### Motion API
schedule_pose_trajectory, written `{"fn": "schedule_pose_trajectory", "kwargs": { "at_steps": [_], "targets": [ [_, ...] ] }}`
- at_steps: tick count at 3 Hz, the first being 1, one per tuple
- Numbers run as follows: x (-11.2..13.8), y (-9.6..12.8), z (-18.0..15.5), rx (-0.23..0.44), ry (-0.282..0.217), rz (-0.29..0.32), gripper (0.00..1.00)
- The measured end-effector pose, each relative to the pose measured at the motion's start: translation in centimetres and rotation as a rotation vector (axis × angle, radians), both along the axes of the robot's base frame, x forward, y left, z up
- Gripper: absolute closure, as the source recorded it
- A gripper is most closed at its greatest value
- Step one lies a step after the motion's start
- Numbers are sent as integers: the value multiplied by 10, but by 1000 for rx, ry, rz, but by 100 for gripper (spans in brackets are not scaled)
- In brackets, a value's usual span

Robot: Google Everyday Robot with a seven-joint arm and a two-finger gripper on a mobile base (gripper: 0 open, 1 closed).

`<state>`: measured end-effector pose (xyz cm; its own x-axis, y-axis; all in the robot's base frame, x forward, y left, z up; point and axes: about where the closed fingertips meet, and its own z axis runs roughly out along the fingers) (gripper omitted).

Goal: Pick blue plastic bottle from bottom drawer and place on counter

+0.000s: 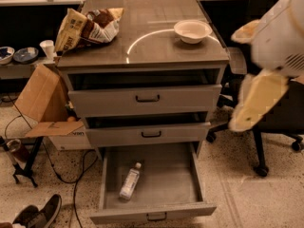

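Note:
The blue plastic bottle (129, 181) lies on its side in the open bottom drawer (168, 177), left of middle, cap pointing toward the back. The drawer is pulled fully out at floor level. The counter (156, 49) is the grey cabinet top with a white arc on it. My gripper (239, 80) hangs in the air at the right, beside the cabinet at the height of the upper drawers, well above and to the right of the bottle. Its two cream fingers (259, 101) stand apart and hold nothing.
A tan-and-brown snack bag (88, 26) lies at the counter's left and a white bowl (192, 31) at its right. The two upper drawers stand slightly ajar. A black office chair (280, 127) stands right; a cardboard box (42, 103), cables and shoes (40, 213) lie left.

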<state>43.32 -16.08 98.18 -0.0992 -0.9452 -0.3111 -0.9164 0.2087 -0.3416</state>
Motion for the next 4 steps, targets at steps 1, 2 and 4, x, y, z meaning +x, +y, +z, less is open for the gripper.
{"fn": "schedule_pose_trajectory", "kwargs": {
  "at_steps": [1,2,4],
  "targets": [
    [3,55,-69,86,42,127,0],
    [5,110,-146,151,105,252,0],
    [11,227,-305,239,184,493,0]
  ]
}}
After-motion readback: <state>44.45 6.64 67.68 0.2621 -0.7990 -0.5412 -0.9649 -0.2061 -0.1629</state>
